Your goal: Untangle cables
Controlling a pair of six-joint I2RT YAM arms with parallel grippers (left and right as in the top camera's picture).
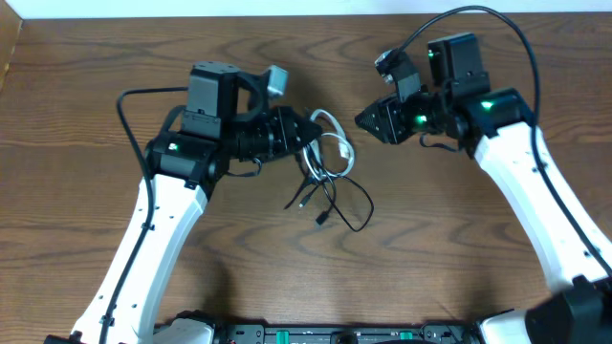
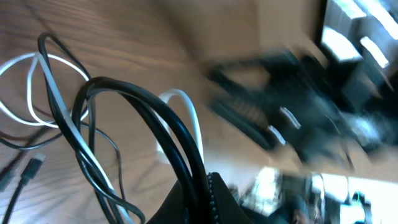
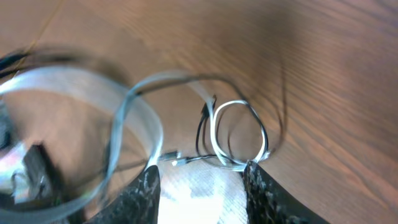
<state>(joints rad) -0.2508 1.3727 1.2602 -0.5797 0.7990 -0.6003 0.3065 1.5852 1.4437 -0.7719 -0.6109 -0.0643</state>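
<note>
The white cable (image 1: 337, 137) and the black cable (image 1: 355, 204) hang tangled together from my left gripper above the wooden table. My left gripper (image 1: 308, 134) is at the left side of the tangle. In the left wrist view it (image 2: 208, 202) is shut on a loop of the black cable (image 2: 137, 99), with white cable (image 2: 53, 93) strands crossing behind it. My right gripper (image 1: 366, 120) hovers to the right of the tangle, apart from it. In the right wrist view it (image 3: 199, 199) is open and empty, with the white cable loop (image 3: 239, 134) and some black cable (image 3: 200, 127) beyond the fingertips.
Two small plug ends (image 1: 322, 220) hang at the near side of the tangle. The right arm (image 2: 298, 118) shows blurred in the left wrist view. A blurred pale loop (image 3: 93, 124) crosses the left of the right wrist view. The arms' own thick black wires (image 1: 478, 19) arch above the table.
</note>
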